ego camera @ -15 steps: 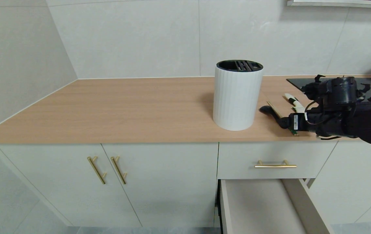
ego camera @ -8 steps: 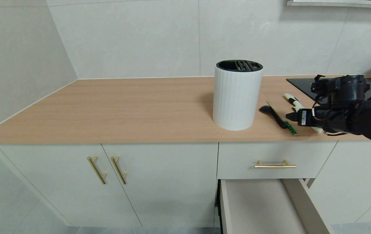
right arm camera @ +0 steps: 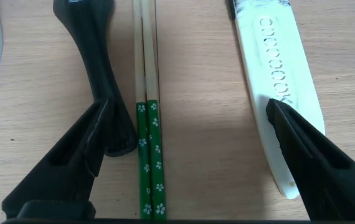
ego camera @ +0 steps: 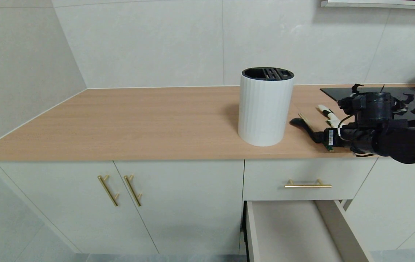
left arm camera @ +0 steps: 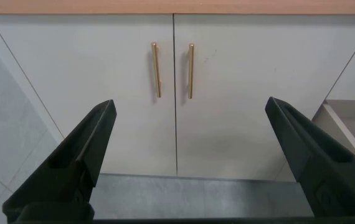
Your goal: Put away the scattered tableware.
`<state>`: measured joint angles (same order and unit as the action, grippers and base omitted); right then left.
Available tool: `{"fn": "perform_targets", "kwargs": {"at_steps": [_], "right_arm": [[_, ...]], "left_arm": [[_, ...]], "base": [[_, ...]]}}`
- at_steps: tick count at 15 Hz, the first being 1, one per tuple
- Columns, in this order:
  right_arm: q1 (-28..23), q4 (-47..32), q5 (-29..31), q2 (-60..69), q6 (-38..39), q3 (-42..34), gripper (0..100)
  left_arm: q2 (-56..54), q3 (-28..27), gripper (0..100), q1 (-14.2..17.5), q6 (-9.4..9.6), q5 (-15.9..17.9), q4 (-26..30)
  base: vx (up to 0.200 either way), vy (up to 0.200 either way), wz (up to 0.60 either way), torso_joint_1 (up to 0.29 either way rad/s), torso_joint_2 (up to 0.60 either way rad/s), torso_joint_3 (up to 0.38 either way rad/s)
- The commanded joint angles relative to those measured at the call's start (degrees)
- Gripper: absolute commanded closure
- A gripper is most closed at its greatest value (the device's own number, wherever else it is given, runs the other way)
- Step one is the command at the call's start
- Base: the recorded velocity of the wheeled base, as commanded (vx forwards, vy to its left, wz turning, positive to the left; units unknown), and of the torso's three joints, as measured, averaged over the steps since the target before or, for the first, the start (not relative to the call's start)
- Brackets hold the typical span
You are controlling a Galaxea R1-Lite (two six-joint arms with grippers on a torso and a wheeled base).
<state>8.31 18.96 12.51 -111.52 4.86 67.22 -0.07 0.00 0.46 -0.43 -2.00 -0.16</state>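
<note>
A black spoon (ego camera: 301, 124), a pair of wooden chopsticks (ego camera: 306, 122) with green flowered ends and a white-sheathed knife (ego camera: 329, 115) lie on the wooden counter (ego camera: 156, 120), right of a tall white ribbed utensil holder (ego camera: 265, 106) with a black slotted top. My right gripper (ego camera: 325, 139) hangs low over the near ends of these pieces. Up close it is open (right arm camera: 189, 111), with the spoon handle (right arm camera: 99, 81) by one finger (right arm camera: 71, 168), the chopsticks (right arm camera: 147, 124) between the fingers and the knife (right arm camera: 277, 81) by the other. My left gripper (left arm camera: 190, 111) is open and holds nothing, in front of the cabinet doors.
A drawer (ego camera: 298, 233) stands pulled out below the counter's right part, under a shut drawer with a gold handle (ego camera: 308, 185). A black cooktop (ego camera: 338, 92) lies at the back right. Two cabinet doors carry gold handles (left arm camera: 157, 68).
My right gripper drew back to the right and a little up half a second ago, then came back left and down over the chopsticks' near ends. The tableware has not moved.
</note>
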Motion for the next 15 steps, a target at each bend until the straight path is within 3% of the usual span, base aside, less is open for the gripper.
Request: {"fn": "perform_targets", "kwargs": {"at_steps": [1,15], "right_arm": [[0.7,-0.3,0.1,-0.4,0.1,-0.2,0],[-1.0,1.4,0.3,-0.1,0.0,0.2,0]], "left_arm": [[0.1,0.0,0,0.1,-0.01,0.0,0.0],[0.1,0.0,0,0.0,-0.01,0.0,0.0]], "base": [[0.0,0.0,0.0,0.0,0.0,0.0],[0.0,0.0,0.0,0.0,0.0,0.0]]}}
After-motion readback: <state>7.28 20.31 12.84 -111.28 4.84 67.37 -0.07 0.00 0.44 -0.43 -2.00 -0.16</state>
